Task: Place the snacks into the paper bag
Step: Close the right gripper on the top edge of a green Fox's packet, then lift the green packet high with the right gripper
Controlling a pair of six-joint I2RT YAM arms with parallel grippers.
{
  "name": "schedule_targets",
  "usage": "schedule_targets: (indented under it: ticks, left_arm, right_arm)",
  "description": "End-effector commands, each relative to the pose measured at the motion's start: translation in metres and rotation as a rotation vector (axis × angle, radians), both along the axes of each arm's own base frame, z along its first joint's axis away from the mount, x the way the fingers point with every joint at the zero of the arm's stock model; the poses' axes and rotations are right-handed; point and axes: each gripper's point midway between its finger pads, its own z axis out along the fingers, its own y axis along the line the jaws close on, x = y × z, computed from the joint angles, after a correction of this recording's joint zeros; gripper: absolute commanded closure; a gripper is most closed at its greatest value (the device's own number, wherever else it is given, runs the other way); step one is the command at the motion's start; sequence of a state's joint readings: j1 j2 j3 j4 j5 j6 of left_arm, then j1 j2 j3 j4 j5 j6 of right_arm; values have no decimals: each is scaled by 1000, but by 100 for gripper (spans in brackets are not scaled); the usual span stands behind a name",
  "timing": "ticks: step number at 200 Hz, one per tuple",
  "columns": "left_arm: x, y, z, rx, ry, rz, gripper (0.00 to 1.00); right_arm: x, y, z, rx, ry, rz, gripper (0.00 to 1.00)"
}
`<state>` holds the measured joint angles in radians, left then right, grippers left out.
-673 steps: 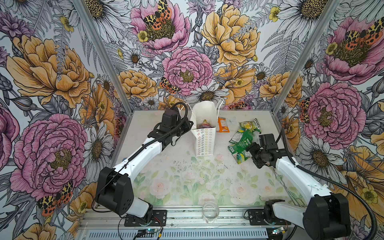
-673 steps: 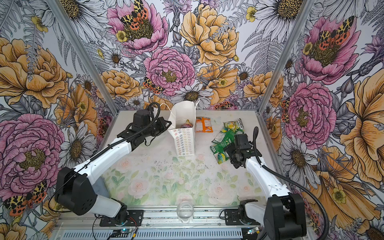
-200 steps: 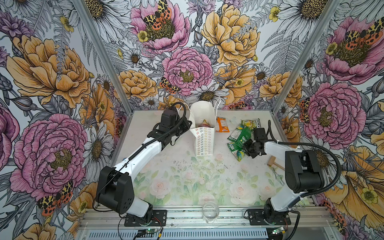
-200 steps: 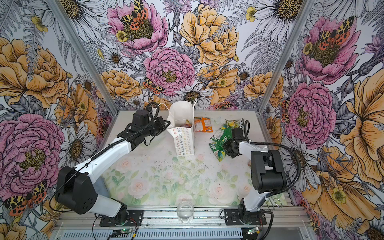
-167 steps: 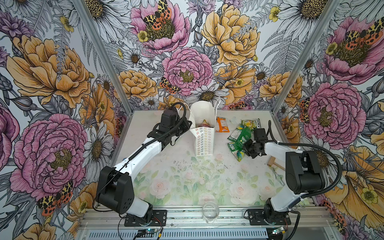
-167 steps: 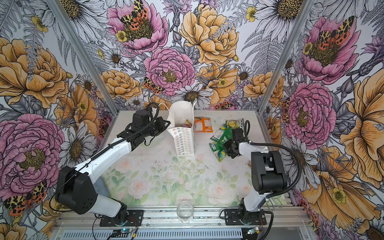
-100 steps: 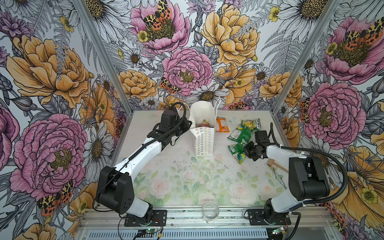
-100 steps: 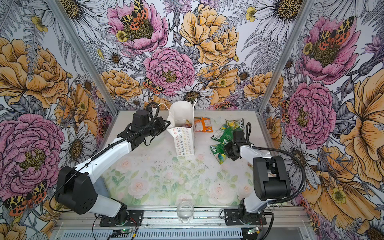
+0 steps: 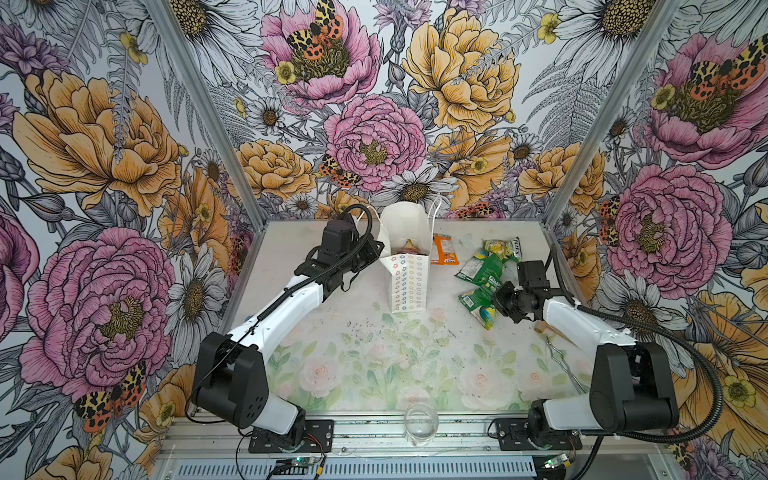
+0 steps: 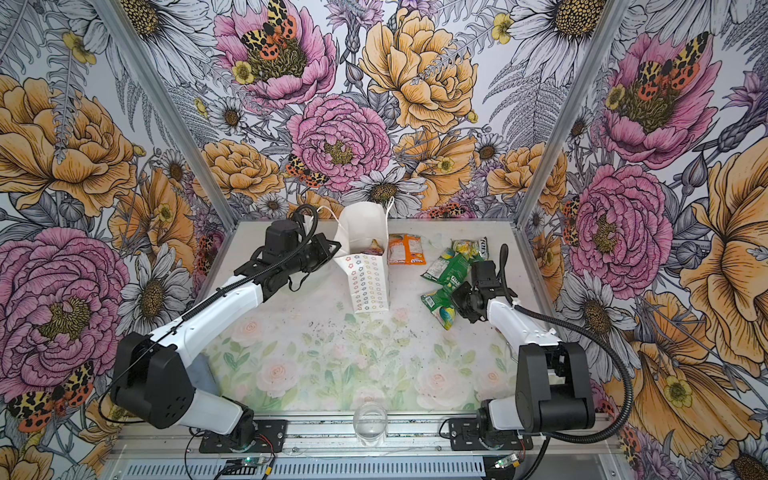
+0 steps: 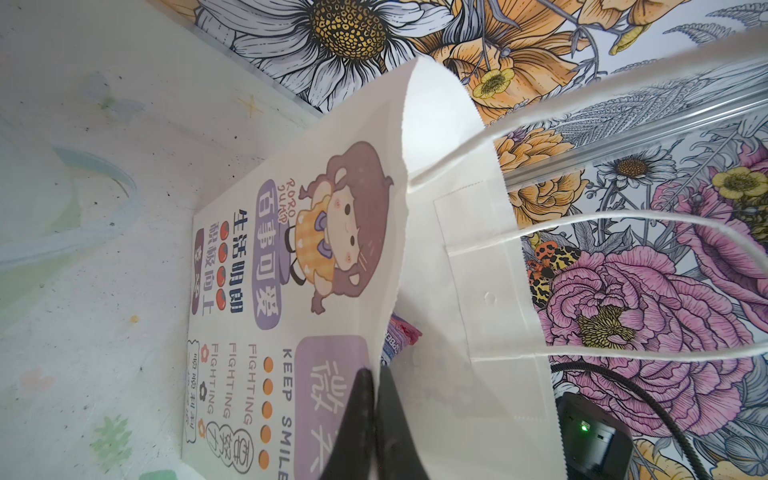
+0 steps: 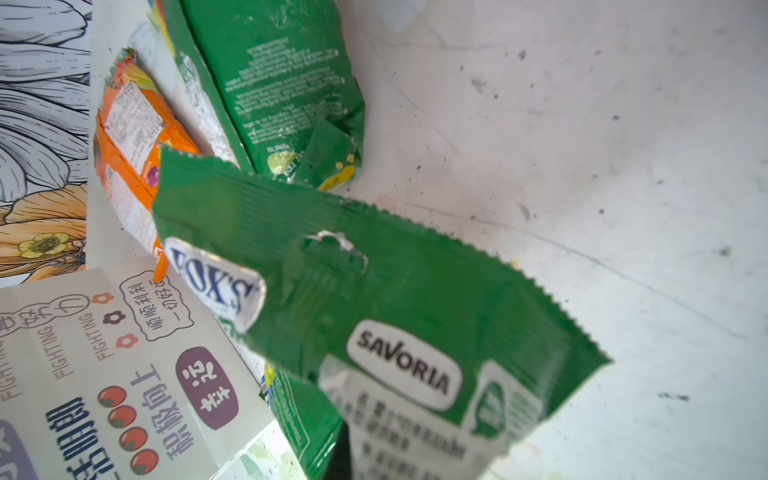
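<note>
Several glossy plastic packets (image 10: 446,268) with crimped, saw-toothed ends lie in a loose cluster on the right of the table (image 9: 353,361), a matte whitish surface printed with pale roses and flecked with dark specks. One green packet (image 12: 415,299), creased and shiny, marked "FOX'S" and "SAVORIA", is pinched at one end by the right gripper (image 9: 500,300); in the right wrist view its fingers are almost wholly hidden behind the film, only a dark sliver showing beneath. In both top views this green packet (image 10: 436,301) juts from the gripper toward the paper bag (image 9: 405,282). Farther back is one more green packet, a crumpled yellow packet (image 9: 498,247) lies past it, and a flat orange packet (image 9: 444,249) lies just beside the bag.

The paper bag stands upright toward the back, a tall, slim box of stiff white paper with thin cord handles. Its narrow side bears rows of small coloured flower outlines; in the left wrist view the paper bag (image 11: 316,257) shows a cartoon girl and printed lettering on its broad side. Its mouth is open. Inside, a purple and pink packet (image 11: 401,336) pokes up near the rim. The left gripper (image 11: 375,370) has its two black fingers (image 11: 361,415) pressed together on the bag's zigzag-cut top edge, one outside the wall, one inside.

A clear glass (image 9: 420,419) stands at the table's front edge, well apart from the rest
</note>
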<state>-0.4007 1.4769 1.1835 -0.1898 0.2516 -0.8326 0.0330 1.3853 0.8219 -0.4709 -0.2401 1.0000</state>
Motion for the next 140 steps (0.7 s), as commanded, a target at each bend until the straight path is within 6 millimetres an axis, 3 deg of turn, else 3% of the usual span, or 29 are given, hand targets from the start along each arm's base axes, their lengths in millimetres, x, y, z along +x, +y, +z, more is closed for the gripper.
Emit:
schedule_targets:
  ticks: [1,48,140]
  left_arm:
    - [2,2,3,-13,-17,4,95]
    - [1,4,2,-7,-11,14,95]
    - [2,4,5,-12,-18,13,95]
  right_arm:
    - [7,-2,27,-30,-87,30,100]
    - [15,-1,78,-58,-232,78,100]
    - [31,3,239,-146,-591,187,100]
